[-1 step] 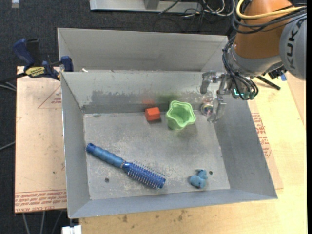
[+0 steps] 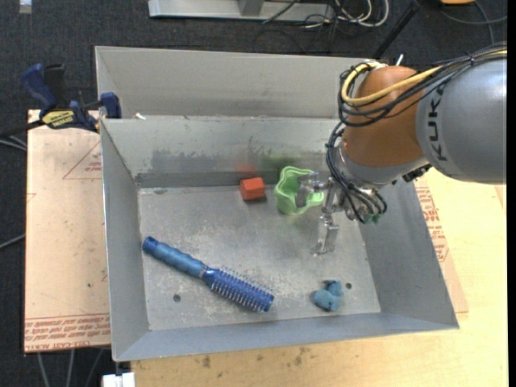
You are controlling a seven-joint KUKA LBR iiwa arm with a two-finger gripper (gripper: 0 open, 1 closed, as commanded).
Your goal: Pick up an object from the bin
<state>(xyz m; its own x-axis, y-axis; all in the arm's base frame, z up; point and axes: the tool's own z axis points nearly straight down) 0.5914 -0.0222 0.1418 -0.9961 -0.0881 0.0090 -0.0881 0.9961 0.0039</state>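
Note:
My gripper hangs in the right half of the bin, its thin metal fingers pointing down at bare floor with nothing between them. They look spread well apart. A green curled plastic piece sits just up and left of the gripper, partly behind its body. A small blue lump lies below the fingertips, near the bin's front wall. An orange-red block rests left of the green piece, by the back wall.
A blue hairbrush lies slantwise across the left front of the bin, bristle head toward the middle. The arm with its orange cover and yellow cables leans in over the right rim.

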